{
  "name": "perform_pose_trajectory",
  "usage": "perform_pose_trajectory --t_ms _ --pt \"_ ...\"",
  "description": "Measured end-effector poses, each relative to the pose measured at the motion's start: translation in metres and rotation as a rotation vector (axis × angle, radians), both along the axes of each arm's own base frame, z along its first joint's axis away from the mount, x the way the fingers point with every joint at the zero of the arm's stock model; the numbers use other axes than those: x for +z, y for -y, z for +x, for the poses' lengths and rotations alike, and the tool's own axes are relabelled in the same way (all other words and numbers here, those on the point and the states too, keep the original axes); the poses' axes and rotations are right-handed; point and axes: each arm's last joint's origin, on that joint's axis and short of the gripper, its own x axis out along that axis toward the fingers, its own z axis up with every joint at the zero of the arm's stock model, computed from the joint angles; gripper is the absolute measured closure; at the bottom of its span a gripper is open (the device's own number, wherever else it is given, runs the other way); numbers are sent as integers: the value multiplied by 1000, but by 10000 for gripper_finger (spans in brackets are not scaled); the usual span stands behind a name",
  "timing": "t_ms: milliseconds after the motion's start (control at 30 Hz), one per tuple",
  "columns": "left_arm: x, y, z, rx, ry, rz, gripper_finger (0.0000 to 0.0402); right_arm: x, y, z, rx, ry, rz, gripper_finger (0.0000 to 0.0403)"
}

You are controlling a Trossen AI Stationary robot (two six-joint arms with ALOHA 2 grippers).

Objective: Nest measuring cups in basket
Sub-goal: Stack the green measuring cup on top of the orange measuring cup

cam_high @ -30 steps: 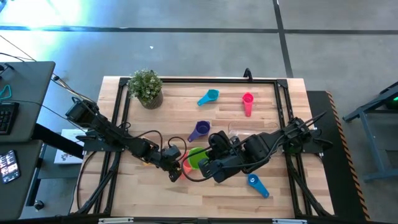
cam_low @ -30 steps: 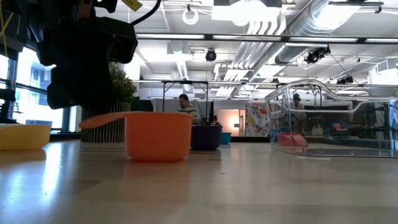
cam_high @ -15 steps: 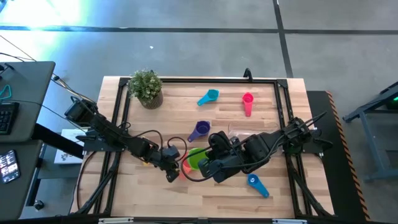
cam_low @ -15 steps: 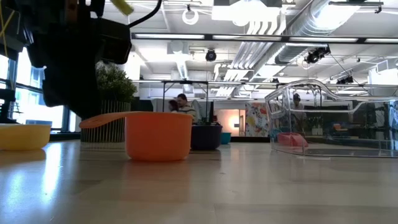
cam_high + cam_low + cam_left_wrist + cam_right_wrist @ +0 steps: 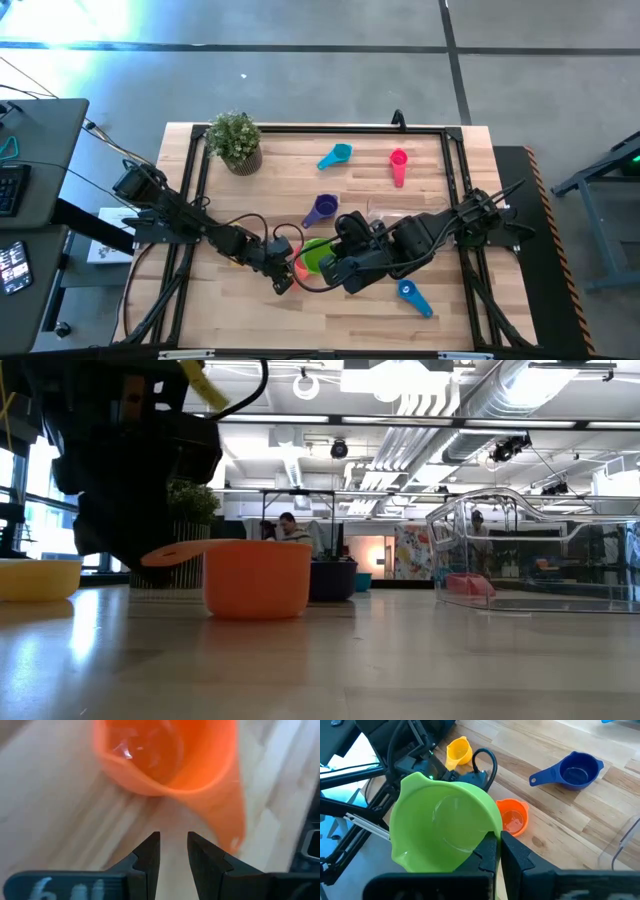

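- Leftmost, a potted green plant (image 5: 234, 141) stands at the far left corner of the wooden bench (image 5: 300, 305), well clear of the work.
- Near the bench's front, the left tool (image 5: 284, 281) sits low beside the small orange-salmon plastic measuring cup (image 5: 256, 578); its fingers (image 5: 150, 855) are a little apart, with the cup's flat handle just ahead of them and not yet pinched.
- That cup looks light and stiff, with a smooth, likely slippery bowl; the short flat handle seems the surest place to take hold, since squeezing the round bowl could make it skid.
- A small yellow plastic cup (image 5: 458, 751) rests on the bench close to the left arm.
- At centre, the right tool (image 5: 496, 851) is clamped on the rim of the large green plastic cup (image 5: 442, 827), held above the bench.
- A purple cup (image 5: 320, 209) and a light blue cup (image 5: 336, 155) lie farther back.
- A magenta cup (image 5: 398, 165) lies far right; a dark blue cup (image 5: 412, 295) lies near right.
- The clear plastic basket (image 5: 530, 555) stands right of centre, with something pink showing through its wall.
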Motion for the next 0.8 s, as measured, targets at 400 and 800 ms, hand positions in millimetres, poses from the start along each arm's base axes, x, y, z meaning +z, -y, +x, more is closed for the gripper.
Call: perform_pose_trajectory --t_ms 400,800 --pt "0 3 7 10 60 -43 314 -1 0 -1 1 -13 -5 402" --pt "6 6 5 -98 62 -94 314 -1 0 -1 -22 -6 13 402"
